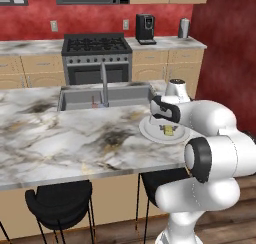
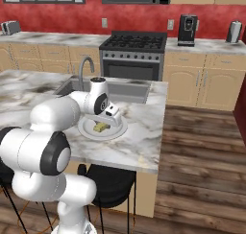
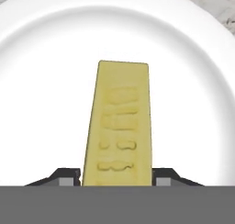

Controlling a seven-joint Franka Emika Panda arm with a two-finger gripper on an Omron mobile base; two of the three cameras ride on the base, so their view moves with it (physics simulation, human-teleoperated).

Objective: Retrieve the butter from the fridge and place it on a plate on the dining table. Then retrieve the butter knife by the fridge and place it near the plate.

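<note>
Butter point(image 3: 118, 126) is on/just over the plate point(image 3: 41, 81) on the island surface point(image 1: 60, 138), gripper point(image 3: 117, 179) clamped on its sides w/ release pending; knife fetch is left.

Open marble dining table point(image 1: 60, 138) left of the plate point(image 1: 150, 133), faucet point(image 1: 104, 83) and sink point(image 1: 80, 95) behind it
</note>
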